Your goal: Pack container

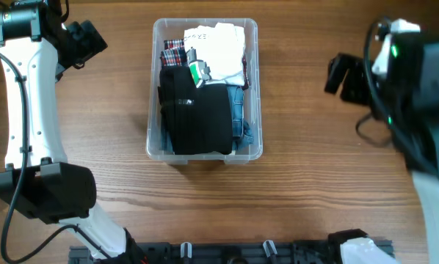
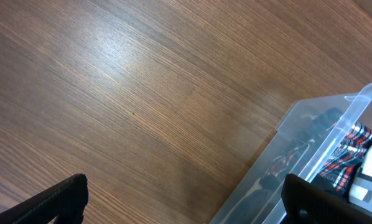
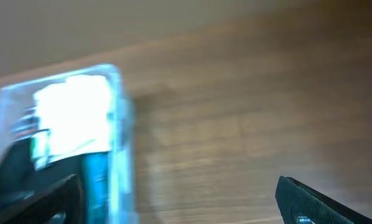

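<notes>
The container [image 1: 205,155] sits mid-bench [image 1: 315,183], up toward the far edge, stuffed with folded clothes [image 1: 197,110]. The left gripper [image 1: 86,40] and right gripper [image 1: 344,75] are both spread wide and empty, well off to either side.

Clear container [image 1: 205,156] holds black garment [image 1: 197,117], white cloth [image 1: 223,51], blue denim [image 1: 239,121] and red-plaid fabric [image 1: 174,50].
</notes>
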Robot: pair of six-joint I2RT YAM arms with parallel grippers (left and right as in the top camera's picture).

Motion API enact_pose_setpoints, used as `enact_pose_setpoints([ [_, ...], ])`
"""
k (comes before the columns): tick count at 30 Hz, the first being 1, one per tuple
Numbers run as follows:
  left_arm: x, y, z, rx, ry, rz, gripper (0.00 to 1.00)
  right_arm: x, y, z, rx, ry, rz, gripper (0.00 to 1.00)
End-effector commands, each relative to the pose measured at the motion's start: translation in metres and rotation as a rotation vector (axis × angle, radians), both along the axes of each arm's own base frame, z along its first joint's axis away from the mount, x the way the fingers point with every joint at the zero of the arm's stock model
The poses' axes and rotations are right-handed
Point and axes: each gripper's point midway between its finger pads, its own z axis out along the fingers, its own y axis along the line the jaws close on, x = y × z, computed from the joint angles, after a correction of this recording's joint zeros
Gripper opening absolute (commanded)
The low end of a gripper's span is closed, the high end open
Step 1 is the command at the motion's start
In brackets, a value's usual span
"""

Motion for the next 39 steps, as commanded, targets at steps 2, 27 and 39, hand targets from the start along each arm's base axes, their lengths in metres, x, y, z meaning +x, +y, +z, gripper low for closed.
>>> enact_pose_setpoints([
  [2, -0.002, 0.003, 0.0, 0.01, 0.005, 0.004, 1.0, -0.053, 0.011, 0.016, 0.011, -0.105, 0.08, 1.0],
  [27, -0.002, 0.003, 0.0, 0.01, 0.005, 0.004, 1.0, -0.15, -0.031, -0.034, 0.002, -0.475, 0.022, 1.0],
  [39, -0.002, 0.003, 0.0, 0.01, 0.005, 0.004, 1.0, -0.098, 0.018, -0.045, -0.028, -0.883, 0.28, 1.0],
])
